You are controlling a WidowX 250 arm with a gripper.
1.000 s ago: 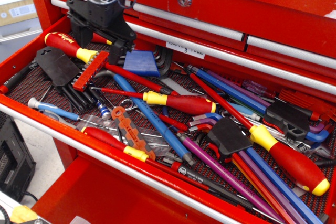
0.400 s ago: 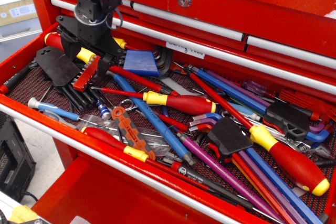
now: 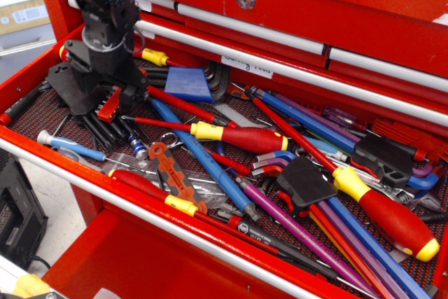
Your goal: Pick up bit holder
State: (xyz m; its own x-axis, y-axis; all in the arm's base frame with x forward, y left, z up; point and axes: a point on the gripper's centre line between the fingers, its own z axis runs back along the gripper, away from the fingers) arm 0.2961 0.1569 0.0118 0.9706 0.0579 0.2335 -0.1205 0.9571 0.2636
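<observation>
- We see the black claw (image 3: 105,96) low in the open red drawer (image 3: 21,78), near its back left corner
- Right under the claw lies the bit holder (image 3: 109,108), a small red bar. Only its lower end shows, because the claw covers the rest
- We cannot tell if the claw is open or closed, or if it grips the bit holder. Its tips are hidden among the tools
- Just left of the claw is a black fan-shaped key rack (image 3: 64,87)
- Behind the claw, a bit to the right, we see the yellow end of a screwdriver (image 3: 155,57)
- To the right of the claw is a blue block (image 3: 187,84)
- In front of the claw and to the right lies a red and yellow screwdriver (image 3: 238,136)
- In front of the claw, nearer the drawer's front edge, lies an orange flat tool with holes (image 3: 171,170)
- Far to the right of the claw lies a big red and yellow handle (image 3: 388,213), among many long blue and purple keys
</observation>
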